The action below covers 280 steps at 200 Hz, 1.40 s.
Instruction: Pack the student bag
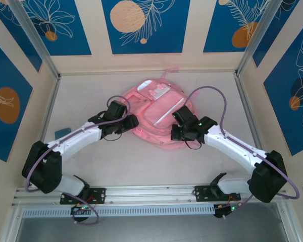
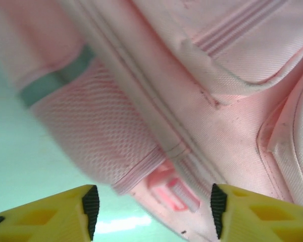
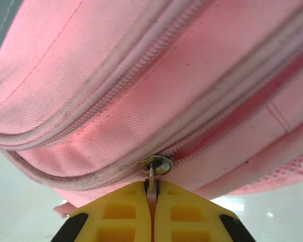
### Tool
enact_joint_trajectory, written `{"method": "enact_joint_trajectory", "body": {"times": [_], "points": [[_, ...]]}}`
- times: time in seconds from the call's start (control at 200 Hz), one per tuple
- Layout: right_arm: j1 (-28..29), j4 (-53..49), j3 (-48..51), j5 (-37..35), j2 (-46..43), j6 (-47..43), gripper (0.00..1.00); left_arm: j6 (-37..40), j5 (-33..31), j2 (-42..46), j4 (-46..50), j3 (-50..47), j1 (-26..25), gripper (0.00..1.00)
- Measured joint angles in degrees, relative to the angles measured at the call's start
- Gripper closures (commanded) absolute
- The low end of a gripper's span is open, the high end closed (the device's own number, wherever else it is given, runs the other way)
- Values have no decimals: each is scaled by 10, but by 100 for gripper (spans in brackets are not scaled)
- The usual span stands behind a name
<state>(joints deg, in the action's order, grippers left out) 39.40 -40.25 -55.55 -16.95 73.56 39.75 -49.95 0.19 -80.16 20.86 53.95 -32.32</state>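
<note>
Right wrist view is showing the right gripper (image 3: pixel 151 190) pinching the zipper pull (image 3: pixel 152 177) on the student bag (image 1: pixel 159 113), which is lying on the table (image 1: pixel 141 166), seemingly to open it. The left gripper (image 2: pixel 154 204) is hanging spread at the bag's left side.

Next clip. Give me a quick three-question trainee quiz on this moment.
1. True or false: the left end effector is clamped shut on a strap.
2. The right end effector pinches: A) the zipper pull, B) a mesh pocket, C) a cable.
3. Fill in: in the top view, the student bag lies ___ the two end effectors.
Key: 1 false, its jaws stand open; 2 A; 3 between.
</note>
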Motion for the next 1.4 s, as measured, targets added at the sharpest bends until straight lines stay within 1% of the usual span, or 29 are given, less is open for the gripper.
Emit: {"method": "enact_joint_trajectory", "body": {"times": [0.155,0.285,0.35,0.485,0.535,0.6,0.68,0.755,1.005,1.11,1.225,1.4], "points": [[31,16,-45,45,57,-12,100,15,-28,71,53,-6,34,31],[57,49,-101,83,118,-19,100,8,-29,125,69,-25,54,32],[68,64,-132,98,153,-19,100,-4,-7,140,64,-35,58,33],[87,90,-190,116,222,-18,100,-47,64,141,18,-62,59,38],[90,94,-209,122,242,-14,100,-61,85,136,5,-69,59,44],[92,97,-227,128,261,-8,100,-73,100,129,-10,-74,59,49],[92,99,-237,135,271,0,100,-85,109,118,-23,-74,59,54],[92,99,-239,141,272,7,100,-87,116,106,-35,-74,59,55],[94,99,-240,154,272,12,100,-87,123,69,-61,-74,59,56],[94,98,-240,155,272,11,100,-87,125,60,-66,-74,59,58],[96,95,-240,155,272,11,100,-90,125,52,-70,-74,59,64],[101,87,-238,144,271,2,100,-95,122,41,-81,-74,59,78]]}}
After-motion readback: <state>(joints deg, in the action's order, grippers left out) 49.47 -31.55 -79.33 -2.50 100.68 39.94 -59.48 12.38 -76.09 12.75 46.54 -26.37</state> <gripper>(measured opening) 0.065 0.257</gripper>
